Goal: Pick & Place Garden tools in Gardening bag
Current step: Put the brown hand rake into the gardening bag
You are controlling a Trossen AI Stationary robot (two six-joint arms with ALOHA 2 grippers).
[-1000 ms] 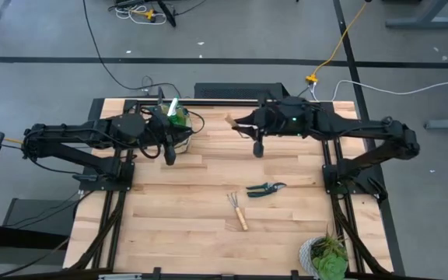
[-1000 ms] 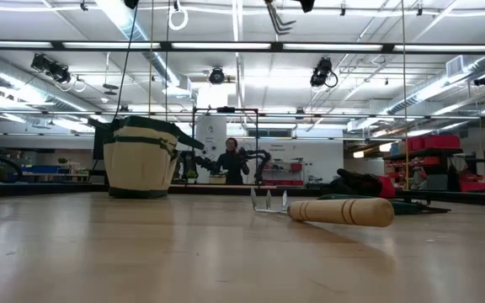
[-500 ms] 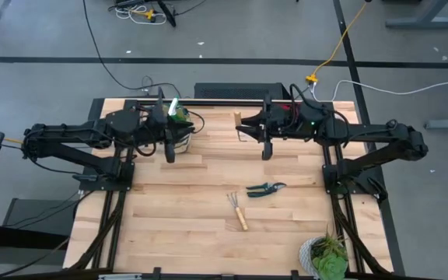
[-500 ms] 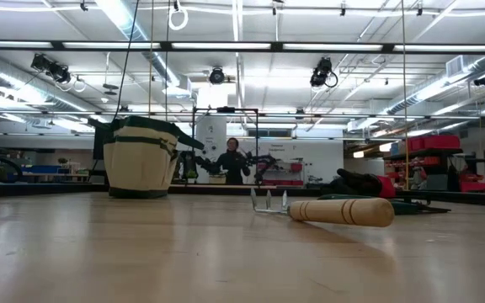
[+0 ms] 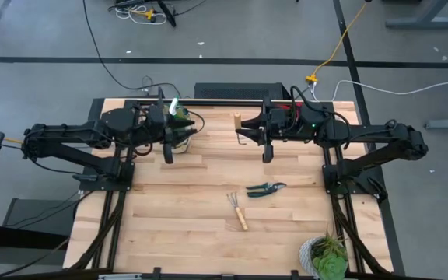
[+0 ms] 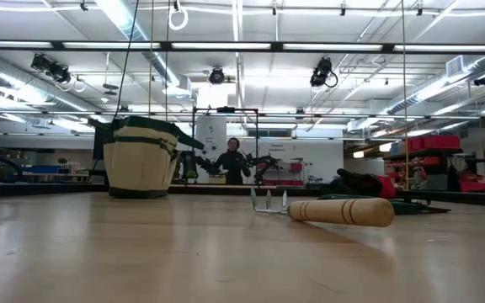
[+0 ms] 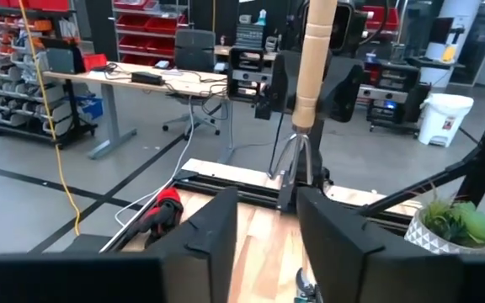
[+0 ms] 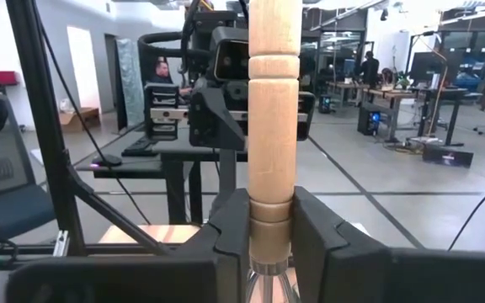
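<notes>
My right gripper [image 5: 244, 128] is high over the table's far middle, shut on a wooden-handled rake [image 8: 273, 101] that stands upright, handle up and tines [image 7: 297, 160] down. My left gripper [image 7: 268, 240] is open and empty beside the beige gardening bag [image 5: 179, 124], facing the right arm. The bag stands on its base at the far left [image 6: 141, 160] with a bright green piece [image 5: 174, 107] sticking out of it. A second rake [image 5: 237, 210] and the pruning shears [image 5: 267, 188] lie flat at mid-table. Red-and-black gloves [image 7: 162, 210] lie at the far edge. My right gripper pinches the rake's wooden handle at its lower end [image 8: 272, 206], just above the metal ferrule, between its two fingers [image 8: 230, 231]. The fingers come level from the table's right and lie across the handle. The rake is lifted clear and upright, its free handle end [image 5: 238, 120] on top.
A leafy plant in a grey pot [image 5: 325, 257] stands at the near right corner. The second rake [image 6: 343, 210] lies close in front of the low camera. A person [image 6: 234, 160] shows far off in the room. Bare wood [image 5: 177, 225] lies at the near left.
My right gripper has gone a little toward the table's right edge with the rake. The rake's tines, which hung at the top of the low view a second ago, have left that view. The handle has come from a slant to upright.
</notes>
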